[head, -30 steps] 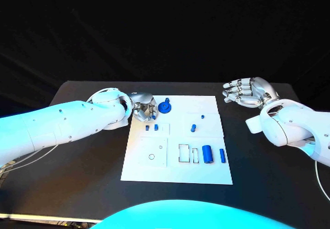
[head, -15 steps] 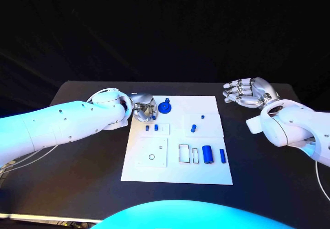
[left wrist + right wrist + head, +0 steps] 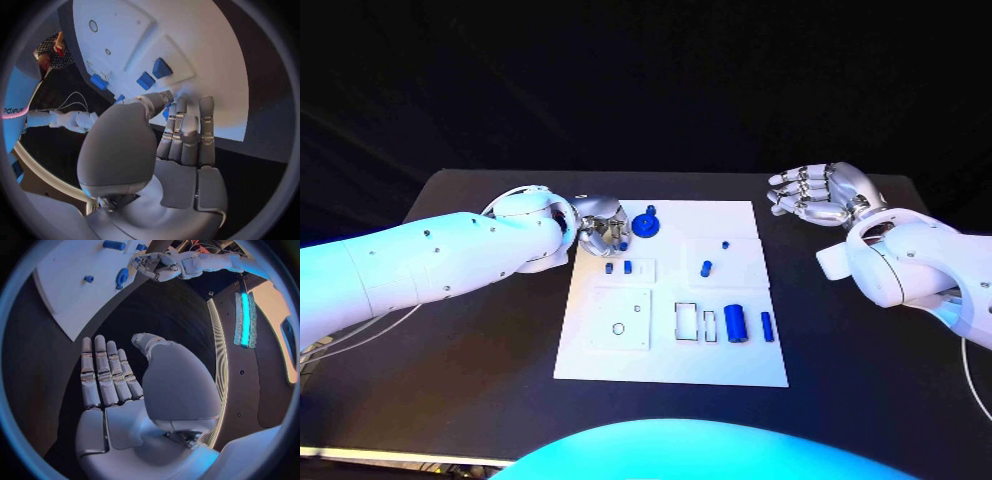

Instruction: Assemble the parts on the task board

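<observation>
the task board point(image 3: 672, 340) lies in the middle of the frame on the black table point(image 3: 473, 360). the left hand point(image 3: 602, 232) sits at the board's upper left corner, fingers curled beside a round blue part point(image 3: 646, 223); whether it grips that part i cannot tell. the right hand point(image 3: 816, 194), at the upper right off the board, is spread and holds nothing. smaller blue parts point(image 3: 734, 322) lie lower on the board.

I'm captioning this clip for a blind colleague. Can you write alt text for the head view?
The left hand reaches onto the far-left corner of the white task board, beside a round blue part. The right hand hangs open off the board's far-right corner. More small blue parts sit on the board.
</observation>
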Robot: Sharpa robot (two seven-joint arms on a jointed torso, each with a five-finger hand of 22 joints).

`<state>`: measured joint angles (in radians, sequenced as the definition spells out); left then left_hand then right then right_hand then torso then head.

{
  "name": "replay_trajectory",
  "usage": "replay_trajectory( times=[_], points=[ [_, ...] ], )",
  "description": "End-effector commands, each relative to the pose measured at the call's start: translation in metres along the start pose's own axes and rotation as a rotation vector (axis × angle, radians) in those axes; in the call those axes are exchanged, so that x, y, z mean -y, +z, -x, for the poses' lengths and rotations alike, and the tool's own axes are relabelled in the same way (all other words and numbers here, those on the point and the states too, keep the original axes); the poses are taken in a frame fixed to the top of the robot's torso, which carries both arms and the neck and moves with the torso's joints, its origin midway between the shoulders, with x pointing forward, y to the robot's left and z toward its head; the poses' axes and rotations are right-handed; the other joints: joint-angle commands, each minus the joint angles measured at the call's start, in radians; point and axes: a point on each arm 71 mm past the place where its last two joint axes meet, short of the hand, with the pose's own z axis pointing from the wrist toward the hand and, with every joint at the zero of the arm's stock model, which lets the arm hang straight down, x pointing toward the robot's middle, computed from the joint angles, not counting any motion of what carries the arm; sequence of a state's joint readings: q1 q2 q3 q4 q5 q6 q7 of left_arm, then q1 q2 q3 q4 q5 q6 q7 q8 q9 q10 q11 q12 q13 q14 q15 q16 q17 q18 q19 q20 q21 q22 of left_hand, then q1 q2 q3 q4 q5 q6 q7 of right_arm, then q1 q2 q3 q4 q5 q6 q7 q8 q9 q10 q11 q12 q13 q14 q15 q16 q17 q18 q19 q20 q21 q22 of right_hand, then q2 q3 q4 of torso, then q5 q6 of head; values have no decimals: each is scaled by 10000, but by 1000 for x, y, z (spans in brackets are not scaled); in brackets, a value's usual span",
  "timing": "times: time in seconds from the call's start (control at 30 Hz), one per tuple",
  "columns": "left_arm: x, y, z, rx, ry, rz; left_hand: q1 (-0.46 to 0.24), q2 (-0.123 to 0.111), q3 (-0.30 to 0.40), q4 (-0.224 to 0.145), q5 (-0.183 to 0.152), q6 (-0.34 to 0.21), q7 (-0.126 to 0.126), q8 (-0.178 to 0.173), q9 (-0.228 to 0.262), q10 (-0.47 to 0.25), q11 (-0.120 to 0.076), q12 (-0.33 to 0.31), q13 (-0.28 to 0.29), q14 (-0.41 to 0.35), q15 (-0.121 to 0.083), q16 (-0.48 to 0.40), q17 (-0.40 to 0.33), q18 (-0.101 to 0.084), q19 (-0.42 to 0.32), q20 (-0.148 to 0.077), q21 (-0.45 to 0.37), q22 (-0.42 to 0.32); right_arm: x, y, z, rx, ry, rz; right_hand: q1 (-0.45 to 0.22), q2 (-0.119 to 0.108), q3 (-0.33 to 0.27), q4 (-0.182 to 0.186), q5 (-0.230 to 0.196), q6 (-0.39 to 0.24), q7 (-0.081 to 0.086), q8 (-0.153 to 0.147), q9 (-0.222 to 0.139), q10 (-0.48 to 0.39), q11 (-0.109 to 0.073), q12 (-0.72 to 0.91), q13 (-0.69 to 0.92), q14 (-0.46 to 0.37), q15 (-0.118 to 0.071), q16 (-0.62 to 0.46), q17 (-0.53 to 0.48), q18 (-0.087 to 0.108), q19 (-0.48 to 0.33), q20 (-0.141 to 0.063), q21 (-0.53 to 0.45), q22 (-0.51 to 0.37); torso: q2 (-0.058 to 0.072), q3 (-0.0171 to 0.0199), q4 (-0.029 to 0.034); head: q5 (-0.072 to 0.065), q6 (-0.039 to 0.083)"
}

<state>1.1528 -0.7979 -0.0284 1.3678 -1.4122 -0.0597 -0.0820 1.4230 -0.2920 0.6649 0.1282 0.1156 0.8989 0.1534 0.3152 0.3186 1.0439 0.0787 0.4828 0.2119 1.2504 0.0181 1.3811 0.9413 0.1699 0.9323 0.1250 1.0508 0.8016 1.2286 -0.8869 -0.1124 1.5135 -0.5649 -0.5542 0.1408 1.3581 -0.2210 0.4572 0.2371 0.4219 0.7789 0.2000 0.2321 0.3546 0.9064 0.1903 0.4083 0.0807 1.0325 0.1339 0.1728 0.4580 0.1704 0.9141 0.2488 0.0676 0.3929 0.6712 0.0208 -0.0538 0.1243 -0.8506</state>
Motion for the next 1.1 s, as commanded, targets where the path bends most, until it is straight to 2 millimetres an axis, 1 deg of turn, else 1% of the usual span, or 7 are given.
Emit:
replay_trajectory(
  times=[0.03,0.47,0.77,0.83,0.9,0.97,1.1],
  points=[
    [0,0,-1,-52,46,4,-84,15,-62,5,-12,-78,-21,-58,-16,-36,26,-61,11,-81,17,-43,-23,100,-71,-11,-72,-13,-1,0,0,23,-49,123,-83,7,-20,-63,48,-96,546,31,-9,-69,-30,15,-9,70,23,-27,-8,121,-37,7,-12,-9,-1,2,-6,0,6],
    [0,-1,1,130,-34,-80,-99,24,-83,-14,-2,-271,17,-191,-26,-21,32,-66,67,-108,22,-59,-43,110,-89,-6,-142,-72,0,0,0,36,-51,117,-91,6,-21,-65,50,-98,547,34,-12,-72,-29,22,-23,75,25,-39,-15,121,-34,8,-11,-30,3,-5,0,-8,20],
    [3,-2,2,344,-199,-400,-361,31,-499,78,-19,-288,-158,-164,112,-87,-38,182,365,-50,-16,6,78,100,-10,-10,-263,-120,0,0,0,37,-51,111,-91,6,-21,-65,50,-98,547,34,-12,-72,-29,22,-23,75,25,-39,-15,121,-34,8,-11,-30,1,-4,-3,-3,33],
    [3,-2,2,382,-213,-433,-332,46,-640,94,-12,-263,-194,-125,206,-286,-87,714,764,41,-61,101,260,80,122,-48,-264,-73,0,0,0,41,-52,109,-91,6,-21,-65,50,-98,547,34,-12,-72,-29,22,-23,75,25,-39,-15,121,-34,8,-11,-30,-1,0,-6,6,32],
    [3,-3,2,404,-220,-445,-280,72,-739,159,-1,-280,-210,-132,304,-826,-177,1872,1532,244,-60,302,685,47,319,-86,-190,76,0,0,0,44,-52,108,-91,6,-21,-65,50,-98,547,34,-12,-72,-29,22,-23,75,25,-39,-15,121,-34,8,-11,-30,0,3,-5,-1,36],
    [3,-3,3,443,-226,-472,-263,18,-779,235,-10,-308,-234,-155,376,-1333,-167,2902,2139,389,-107,463,1034,13,431,-97,-119,207,0,0,0,45,-52,108,-91,6,-21,-65,50,-98,547,34,-12,-72,-29,22,-23,75,25,-39,-15,121,-34,8,-11,-30,1,6,-5,2,31],
    [4,-4,3,481,-237,-527,-248,22,-866,298,-13,-297,-292,-161,464,-1706,-242,4285,2868,774,-167,775,1782,-73,792,-128,225,671,0,0,1,50,-53,106,-91,6,-21,-65,50,-98,547,34,-12,-72,-29,22,-23,75,25,-39,-15,121,-34,8,-11,-30,-1,8,-9,-5,52]
  ],
)
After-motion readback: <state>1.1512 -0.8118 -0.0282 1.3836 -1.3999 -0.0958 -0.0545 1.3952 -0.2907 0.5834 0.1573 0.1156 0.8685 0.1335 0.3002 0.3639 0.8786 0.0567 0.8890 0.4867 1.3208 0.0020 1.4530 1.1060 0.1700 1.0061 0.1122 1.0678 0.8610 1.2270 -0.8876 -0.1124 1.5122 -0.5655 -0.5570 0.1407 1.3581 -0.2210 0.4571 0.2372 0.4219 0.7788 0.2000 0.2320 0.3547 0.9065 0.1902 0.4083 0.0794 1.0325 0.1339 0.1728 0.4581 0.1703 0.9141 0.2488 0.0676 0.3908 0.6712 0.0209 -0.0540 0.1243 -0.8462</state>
